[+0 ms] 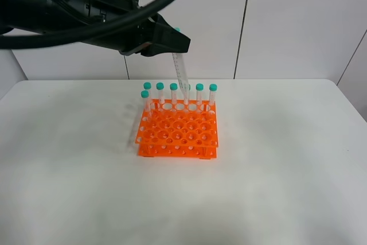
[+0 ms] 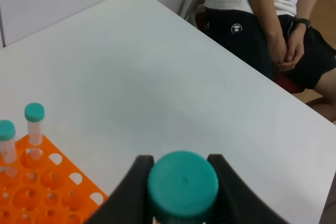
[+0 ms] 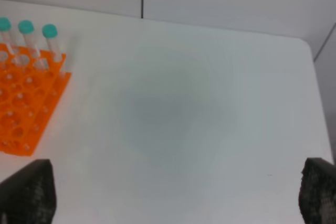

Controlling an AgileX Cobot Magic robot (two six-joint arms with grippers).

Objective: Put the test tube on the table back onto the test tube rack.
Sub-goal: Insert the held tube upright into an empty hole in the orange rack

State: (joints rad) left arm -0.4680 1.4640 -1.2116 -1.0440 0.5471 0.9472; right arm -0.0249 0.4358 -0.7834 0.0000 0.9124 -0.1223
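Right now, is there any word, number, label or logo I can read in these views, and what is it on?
No legible words or numbers in any view.
Held tube: fine graduation marks, too small to read.
Shorts: small white round emblem, no letters legible.
Rack: no print visible.

No readable words or numbers anywhere. Test tube [image 1: 181, 72], raised over far side of test tube rack [image 1: 178, 133]: fine graduation marks [image 1: 183, 76] down clear body, any figures too small to read. Small round white logo [image 2: 237, 28] on dark shorts [image 2: 247, 35] of person [image 2: 262, 3] seated beyond table [image 2: 157, 77] edge: emblem only, no lettering legible.
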